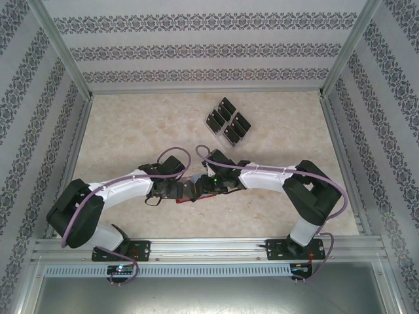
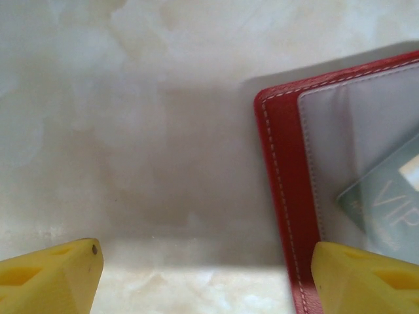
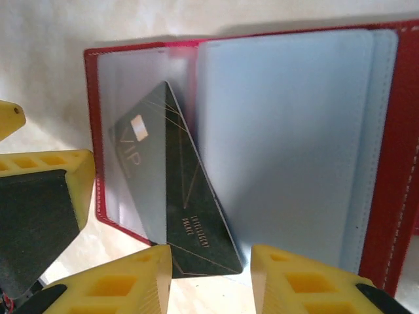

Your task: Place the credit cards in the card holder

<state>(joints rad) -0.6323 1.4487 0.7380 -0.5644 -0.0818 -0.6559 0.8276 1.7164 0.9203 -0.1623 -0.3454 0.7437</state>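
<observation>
- Fingers [image 2: 357, 278] of the left gripper [image 2: 206, 255] are standing apart, one likely steadying the open red leather card holder [image 2: 278, 163].
- Parted jaws of the right gripper [image 3: 211, 265] are flanking the tilted black rectangular credit card [image 3: 177, 190], half pocketed.

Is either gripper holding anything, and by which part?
Nothing looks gripped. The right gripper stands open around the lower corner of the credit card half tucked in the card holder; the left gripper is open, one finger over its edge.

A clear slotted rack [image 1: 211, 131] stands on a marbled beige surface [image 1: 131, 131], enclosed by patterned walls [image 1: 209, 39].
</observation>
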